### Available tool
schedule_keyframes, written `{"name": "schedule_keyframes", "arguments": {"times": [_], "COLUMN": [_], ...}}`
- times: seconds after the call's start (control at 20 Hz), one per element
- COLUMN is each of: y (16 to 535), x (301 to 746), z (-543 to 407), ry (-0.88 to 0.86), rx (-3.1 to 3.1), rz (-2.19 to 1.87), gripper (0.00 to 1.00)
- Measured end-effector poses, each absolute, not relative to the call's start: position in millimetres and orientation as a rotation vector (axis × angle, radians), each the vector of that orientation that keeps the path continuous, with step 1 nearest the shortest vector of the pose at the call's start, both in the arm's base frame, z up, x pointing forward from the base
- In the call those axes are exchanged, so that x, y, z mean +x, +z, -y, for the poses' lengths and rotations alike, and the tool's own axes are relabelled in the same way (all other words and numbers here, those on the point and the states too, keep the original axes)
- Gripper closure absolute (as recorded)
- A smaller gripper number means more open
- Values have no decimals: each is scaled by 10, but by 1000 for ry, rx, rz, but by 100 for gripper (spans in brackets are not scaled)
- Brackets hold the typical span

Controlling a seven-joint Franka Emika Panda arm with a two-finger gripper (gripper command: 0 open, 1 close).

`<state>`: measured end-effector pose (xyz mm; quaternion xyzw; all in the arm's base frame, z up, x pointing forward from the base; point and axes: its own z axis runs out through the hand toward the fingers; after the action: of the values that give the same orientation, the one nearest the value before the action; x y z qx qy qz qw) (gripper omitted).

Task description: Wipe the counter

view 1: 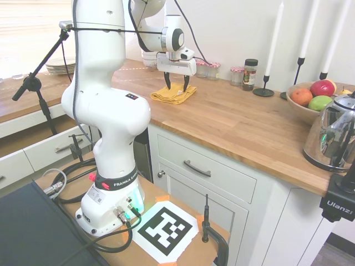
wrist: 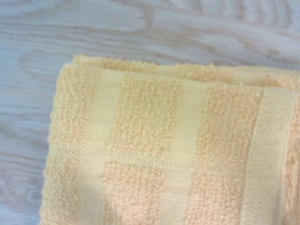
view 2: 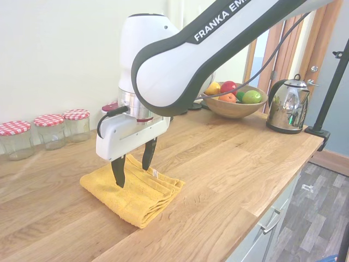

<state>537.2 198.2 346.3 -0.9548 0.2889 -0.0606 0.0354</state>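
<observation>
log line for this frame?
task: wipe counter | pincer: open, over towel | towel: folded, flat | wiping: not begun

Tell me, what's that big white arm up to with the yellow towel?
The white arm's tool hangs right over a folded yellow towel lying on the wooden counter. Its two fingers are open, one on each side of a ridge of the cloth, and have not closed on it yet. It looks ready to grab the towel, probably for wiping the counter. Jars, a fruit bowl and a kettle stand further off.
</observation>
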Motion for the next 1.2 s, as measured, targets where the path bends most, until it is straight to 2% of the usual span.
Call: {"name": "schedule_keyframes", "arguments": {"times": [1.2], "y": [3417], "x": [5402], "z": [-1950], "ry": [-187], "rx": [-2940], "rz": [-892], "gripper": [100]}}
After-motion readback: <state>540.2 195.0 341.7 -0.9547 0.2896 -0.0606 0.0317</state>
